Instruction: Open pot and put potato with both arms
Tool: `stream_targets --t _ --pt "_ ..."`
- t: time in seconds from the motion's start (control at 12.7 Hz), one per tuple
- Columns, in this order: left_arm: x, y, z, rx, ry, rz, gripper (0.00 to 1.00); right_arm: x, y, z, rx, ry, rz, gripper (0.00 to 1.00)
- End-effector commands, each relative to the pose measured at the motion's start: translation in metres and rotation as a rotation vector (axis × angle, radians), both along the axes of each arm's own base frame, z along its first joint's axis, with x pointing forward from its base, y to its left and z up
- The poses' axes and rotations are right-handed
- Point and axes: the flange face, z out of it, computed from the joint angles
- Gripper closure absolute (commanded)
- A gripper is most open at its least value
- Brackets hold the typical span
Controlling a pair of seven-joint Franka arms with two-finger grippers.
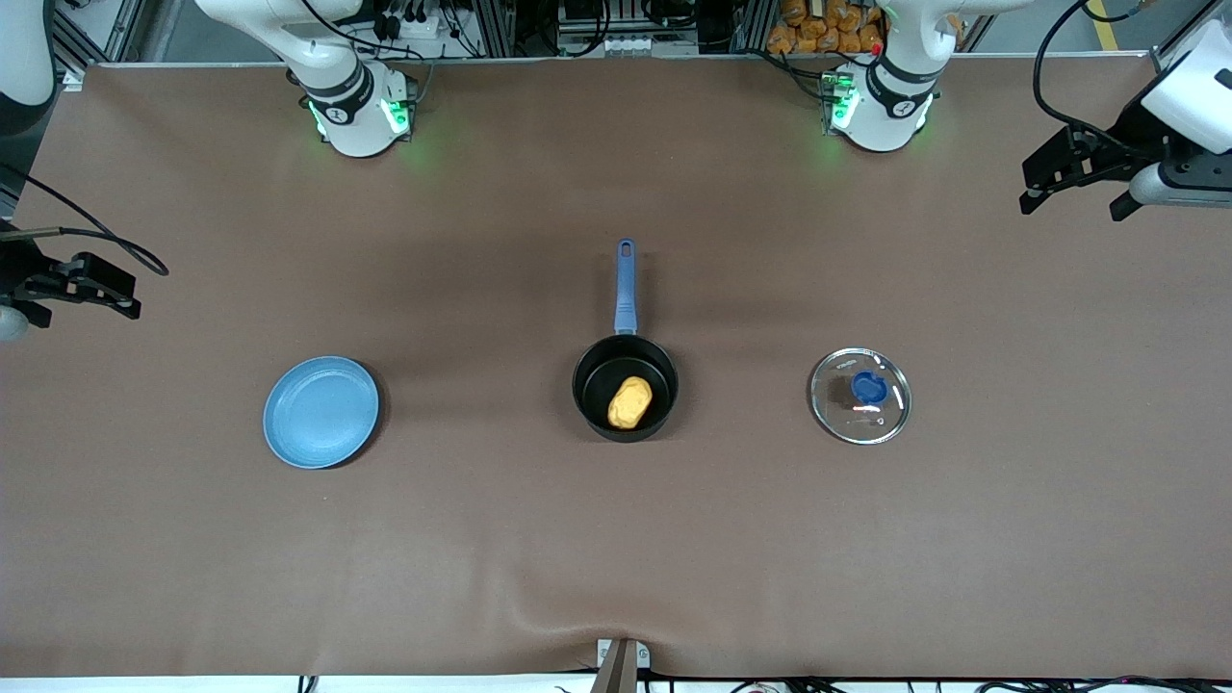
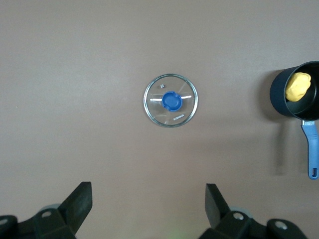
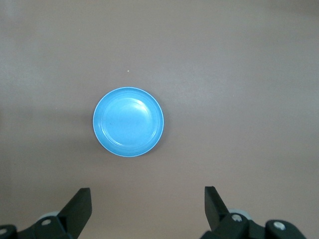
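Note:
The black pot (image 1: 589,390) stands uncovered at the table's middle, its blue handle (image 1: 626,289) pointing toward the arms' bases. The yellow-orange potato (image 1: 629,402) lies inside it. The glass lid (image 1: 859,396) with its blue knob lies flat on the table beside the pot, toward the left arm's end. My left gripper (image 1: 1075,204) is open and empty, raised at that end; its wrist view shows the lid (image 2: 171,101), the pot (image 2: 279,94) and the potato (image 2: 298,87) below. My right gripper (image 1: 72,298) is open and empty, raised at the right arm's end.
A flat light-blue plate (image 1: 320,412) sits empty beside the pot toward the right arm's end; it also shows in the right wrist view (image 3: 128,122). The brown table cover (image 1: 616,539) has a slight ridge at its edge nearest the front camera.

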Motion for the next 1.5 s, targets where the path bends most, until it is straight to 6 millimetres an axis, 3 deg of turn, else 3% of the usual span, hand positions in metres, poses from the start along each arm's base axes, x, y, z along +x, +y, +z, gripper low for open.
stream_targets --t 0.0,0.47,1.42 --pt "0.005 0.004 -0.002 0.023 0.015 -0.004 0.0 -0.018 -0.001 0.002 0.025 -0.022 0.001 0.0" --pt "0.012 0.006 -0.007 0.015 0.02 0.013 0.0 -0.019 -0.008 0.002 0.032 -0.024 -0.012 0.0" --pt "0.03 0.01 -0.013 0.013 -0.022 0.037 0.0 -0.02 -0.003 0.001 0.097 -0.025 -0.017 0.0"
